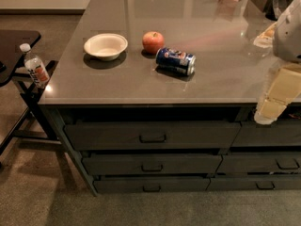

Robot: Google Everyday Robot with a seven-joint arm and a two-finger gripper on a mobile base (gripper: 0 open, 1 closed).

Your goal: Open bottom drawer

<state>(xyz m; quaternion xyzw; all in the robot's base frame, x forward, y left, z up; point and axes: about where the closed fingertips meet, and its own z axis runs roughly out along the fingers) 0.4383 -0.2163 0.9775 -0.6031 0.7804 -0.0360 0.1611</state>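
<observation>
- Camera view: the slim dark grey bottom drawer [151, 184] with its small black loop handle [151, 189] is lowest in the left stack, near the floor. Front looks shut, no tray interior showing.
- The cream-coloured robot hand [267, 112] hangs at the near right edge of the glossy grey worktop [211, 79], raised well above its surface, well apart from that handle. Its fingers are apart.
- Judgement: task not started. Reach down-left, grasp and pull are all left.

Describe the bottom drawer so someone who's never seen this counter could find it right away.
Find the grey counter holding a bowl, apple and can. Below them is a stack of three drawers; the bottom drawer is lowest, by the floor. Its front is slimmer than the two above, and the gripper hangs at the counter's right end.
</observation>
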